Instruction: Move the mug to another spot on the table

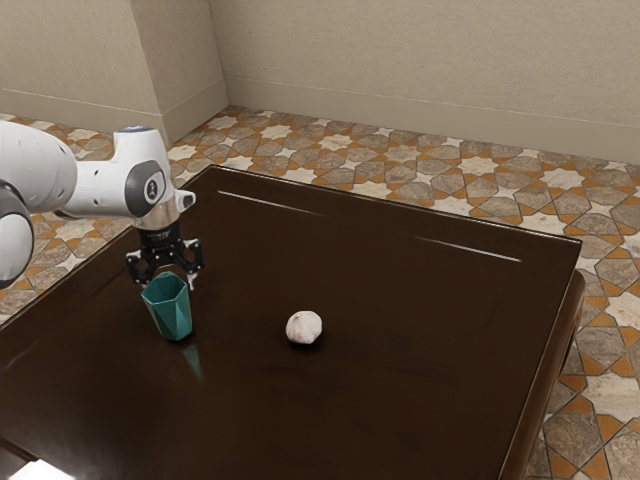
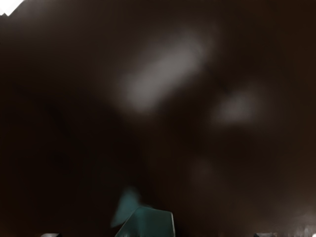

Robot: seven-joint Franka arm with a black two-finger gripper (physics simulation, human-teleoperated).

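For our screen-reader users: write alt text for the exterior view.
A white robot arm reaches in from the exterior view's left, its black gripper open just above an upright teal mug on a dark brown table. A small pale garlic bulb lies apart from the mug, toward the exterior view's right.

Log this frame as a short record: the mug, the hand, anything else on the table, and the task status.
mug: teal, upright, standing on the table toward the exterior view's left
hand: just above the mug's rim, open, not gripping
garlic bulb: whitish, on the exterior view's right of the mug, apart from it
table: dark, glossy
task status: mug not yet grasped or lifted
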